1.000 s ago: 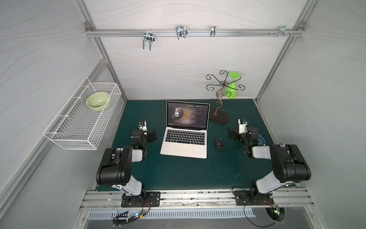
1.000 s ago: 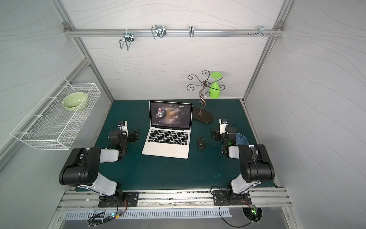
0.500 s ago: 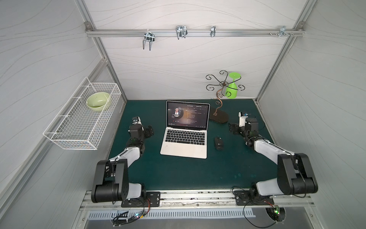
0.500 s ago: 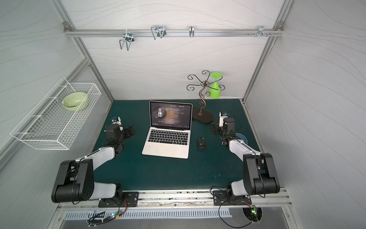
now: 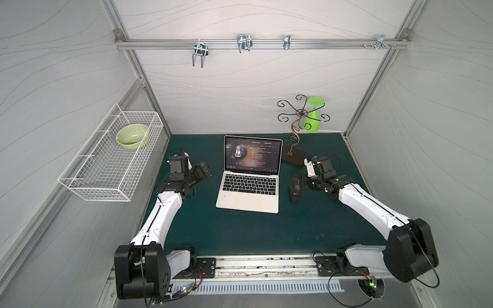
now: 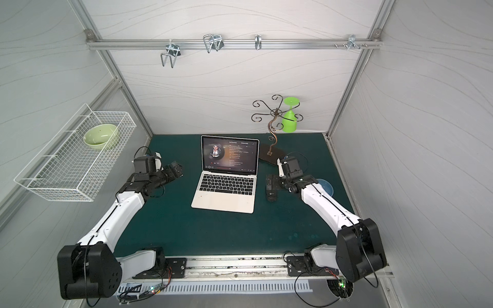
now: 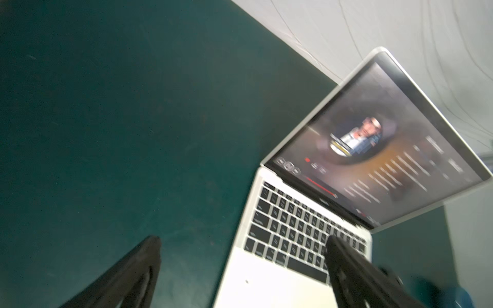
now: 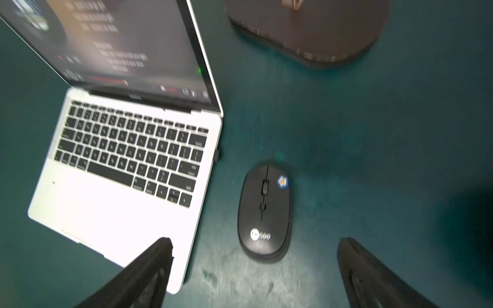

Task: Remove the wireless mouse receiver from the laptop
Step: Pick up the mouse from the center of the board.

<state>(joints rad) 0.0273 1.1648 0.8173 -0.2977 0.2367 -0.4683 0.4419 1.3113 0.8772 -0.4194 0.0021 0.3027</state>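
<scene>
- The laptop [image 5: 249, 186] sits mid-surface [image 5: 240, 234], open towards me.
- The mouse [image 5: 294, 193] lies just right of it, facing a small stub [image 8: 217, 154] on the laptop's right edge.
- A stand [image 5: 293, 158] is behind the mouse.
- My left fingers [image 7: 128, 277] hover left of the laptop, and my right fingers [image 8: 144, 274] hover by the mouse.

laptop [image 5: 249, 184]: silver metal shell, matt; black plastic keys; glossy dark screen
mouse [image 8: 264, 210]: black plastic, smooth, faint sheen
mat [image 5: 240, 234]: dark green, matt; scuffed pale patch just under right gripper [image 8: 254, 240]
fingers [image 8: 149, 272]: black, matt, plastic-looking
basket [image 5: 112, 162]: white coated wire
bowl [image 5: 132, 136]: pale green, glossy, ceramic-looking
stand base [image 8: 306, 32]: dark, matt, rough-grained edge
goblet [image 5: 312, 120]: bright green plastic, smooth
rail [image 5: 266, 44]: bare aluminium, smooth, dull shine
walls [image 5: 240, 93]: white panels, faint wavy texture, matt
</scene>
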